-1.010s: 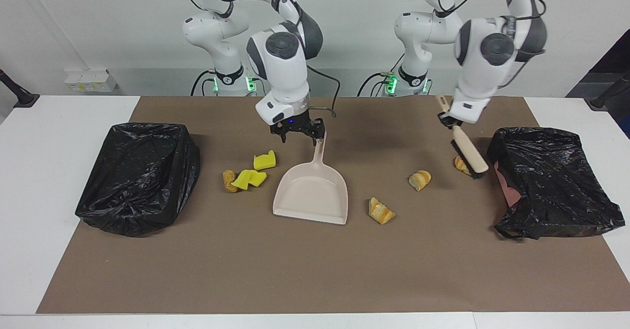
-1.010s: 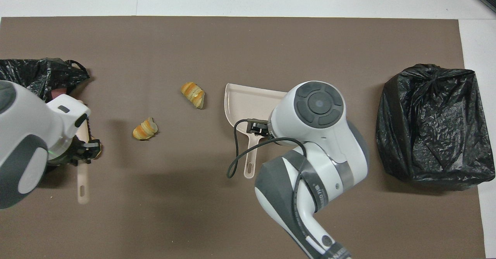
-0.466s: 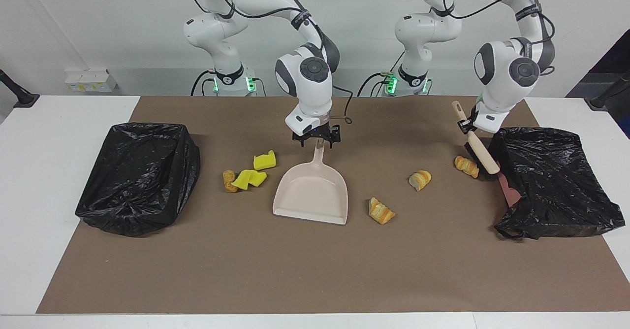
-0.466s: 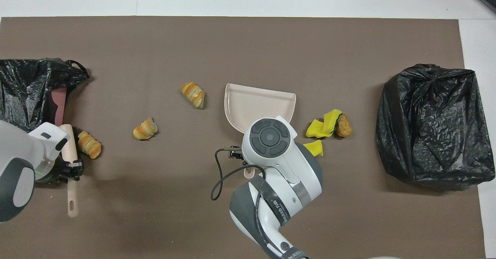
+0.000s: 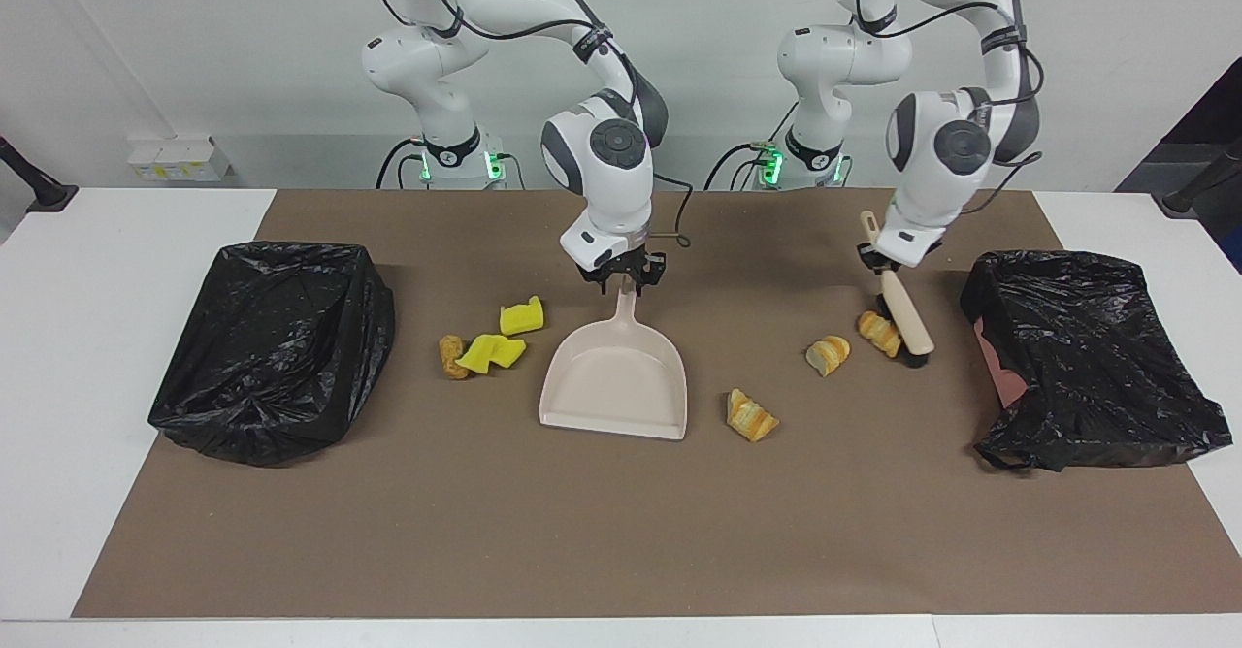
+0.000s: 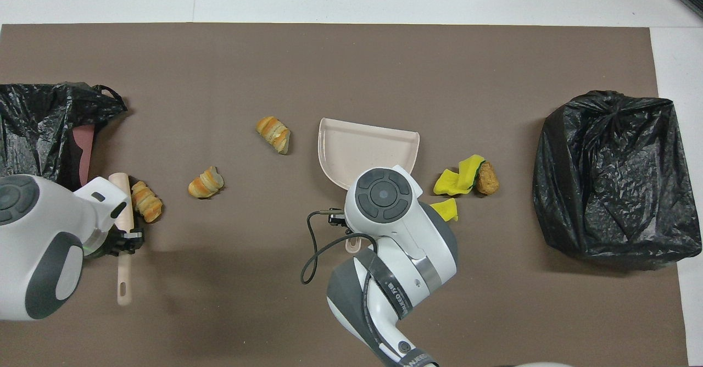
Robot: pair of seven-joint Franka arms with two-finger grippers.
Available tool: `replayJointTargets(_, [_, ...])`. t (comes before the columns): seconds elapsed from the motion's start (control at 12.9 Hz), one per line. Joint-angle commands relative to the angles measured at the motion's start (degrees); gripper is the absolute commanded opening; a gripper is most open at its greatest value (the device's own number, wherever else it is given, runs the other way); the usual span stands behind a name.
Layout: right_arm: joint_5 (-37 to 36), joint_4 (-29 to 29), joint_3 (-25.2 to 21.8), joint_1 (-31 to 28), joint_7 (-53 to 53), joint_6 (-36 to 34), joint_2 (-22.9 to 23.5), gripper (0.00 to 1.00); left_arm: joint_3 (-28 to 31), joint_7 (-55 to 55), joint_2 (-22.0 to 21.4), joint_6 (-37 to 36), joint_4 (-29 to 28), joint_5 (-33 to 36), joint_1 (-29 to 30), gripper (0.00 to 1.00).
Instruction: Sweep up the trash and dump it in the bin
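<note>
The beige dustpan (image 5: 615,376) lies on the brown mat mid-table, its handle pointing toward the robots. My right gripper (image 5: 623,277) is down at the handle's end. My left gripper (image 5: 885,260) is shut on the brush (image 5: 902,313). The brush's bristle end rests on the mat against one bread chunk (image 5: 880,333). Two more bread chunks (image 5: 828,354) (image 5: 751,415) lie between it and the dustpan. Yellow spongy pieces (image 5: 495,349) and a brown lump (image 5: 451,355) lie beside the dustpan toward the right arm's end. In the overhead view the dustpan (image 6: 368,144) and the brush handle (image 6: 123,268) show.
A bin lined with a black bag (image 5: 277,347) stands at the right arm's end of the mat. A second black-bagged bin (image 5: 1087,357) stands at the left arm's end, close to the brush.
My left gripper swung the brush toward the nearby bin, then back, pushing the bread chunk toward the dustpan. My right gripper moved from over the dustpan to its handle end.
</note>
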Motion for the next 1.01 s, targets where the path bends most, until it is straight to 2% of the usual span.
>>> replayJointTargets(0.0, [1.04, 0.78, 0.12, 0.05, -3.78, -0.28, -0.33, 0.00, 0.47, 0.60, 3.34, 0.82, 2.30, -1.63, -5.29, 0.00])
replayJointTargets(0.23, [1.13, 1.32, 0.03, -3.09, -22.76, -1.94, -3.75, 0.00, 0.46, 0.70, 5.19, 1.00, 4.93, -6.97, -12.84, 0.00])
replayJointTargets(0.47, [0.43, 1.14, -0.23, -6.52, -44.19, -8.34, -7.62, 0.00, 0.46, 1.13, 6.25, 1.09, 6.87, -8.32, -15.84, 0.00])
replayJointTargets(0.62, [0.16, 0.71, -0.23, -8.29, -59.04, -10.73, -8.16, 0.00, 0.46, 1.23, 8.78, -0.39, 11.68, -8.32, -15.76, 0.00])
replayJointTargets(0.78, [0.07, -0.26, -0.23, -10.74, -73.80, -10.30, -8.24, 0.00, 1.08, 6.64, 11.34, -3.03, 16.70, -8.23, -14.19, 0.00])
replayJointTargets(0.93, [-1.23, -0.53, -0.23, -12.77, -85.44, -10.04, -7.11, 0.00, 1.08, 12.98, 13.10, -3.13, 19.26, -8.06, -9.36, 0.00])
